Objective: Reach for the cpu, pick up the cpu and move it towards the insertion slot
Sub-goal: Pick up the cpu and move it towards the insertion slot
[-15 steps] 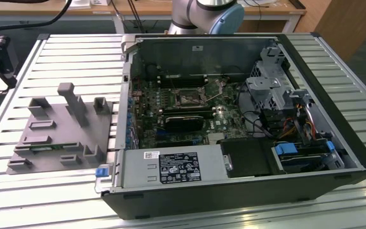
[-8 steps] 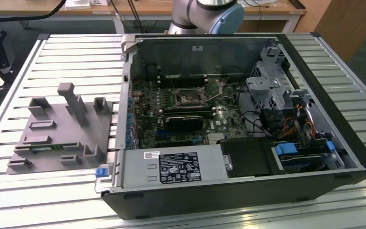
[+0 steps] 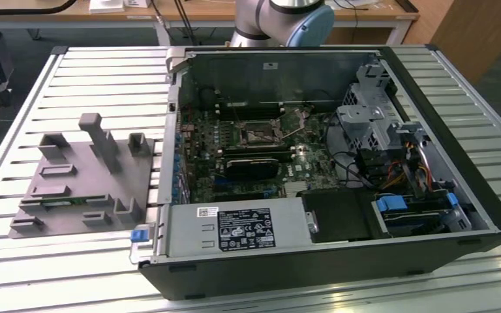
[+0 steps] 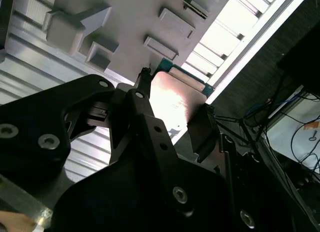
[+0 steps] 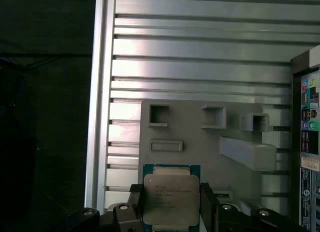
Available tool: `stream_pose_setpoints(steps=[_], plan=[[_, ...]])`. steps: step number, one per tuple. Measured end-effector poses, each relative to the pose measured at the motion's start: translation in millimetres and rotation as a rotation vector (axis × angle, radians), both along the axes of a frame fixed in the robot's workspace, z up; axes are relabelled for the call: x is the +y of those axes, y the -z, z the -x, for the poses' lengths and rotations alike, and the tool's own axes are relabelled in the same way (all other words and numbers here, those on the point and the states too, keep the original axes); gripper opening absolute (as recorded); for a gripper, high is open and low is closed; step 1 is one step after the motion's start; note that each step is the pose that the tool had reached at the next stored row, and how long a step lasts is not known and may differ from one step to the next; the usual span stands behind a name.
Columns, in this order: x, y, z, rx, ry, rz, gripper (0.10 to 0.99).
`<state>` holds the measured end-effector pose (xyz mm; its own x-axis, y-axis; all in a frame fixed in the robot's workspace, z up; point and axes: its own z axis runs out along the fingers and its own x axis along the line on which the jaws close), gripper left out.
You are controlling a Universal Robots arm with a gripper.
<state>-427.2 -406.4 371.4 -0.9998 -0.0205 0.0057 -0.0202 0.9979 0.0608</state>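
Claw (image 5: 171, 212) clamped on the cpu (image 5: 171, 194) in the first wrist view, one finger (image 5: 135, 201) on each opposite edge, grey fixture (image 5: 200, 142) well beneath. In the second wrist view, cpu (image 4: 172, 99) pinched between the black fingers (image 4: 141, 99), top glaring bright. In the exterior view, insertion slot (image 3: 258, 134) inside the open case (image 3: 320, 274), seemingly well aside of the claw. Probably light, stiff, slick on top and fragile underneath. Best gripped by the rim edges only.

Arm (image 3: 281, 16) beyond computer case (image 3: 320, 270): silver-grey, pale blue joint cap. Gripper (image 4: 175, 94): matte black linkages, silver socket screws.
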Motion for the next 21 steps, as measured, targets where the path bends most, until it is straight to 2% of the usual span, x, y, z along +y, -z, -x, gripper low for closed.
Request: stream_pose_setpoints(steps=[4, 17, 21], plan=[[0.2, -8.1, 0.0, 0.0001, 0.000, 0.001, 0.541], [0.9, -43.1, 0.0, 0.0001, 0.000, 0.004, 0.541], [0.9, -44.7, -2.6, 0.0001, 0.000, 0.004, 0.541]])
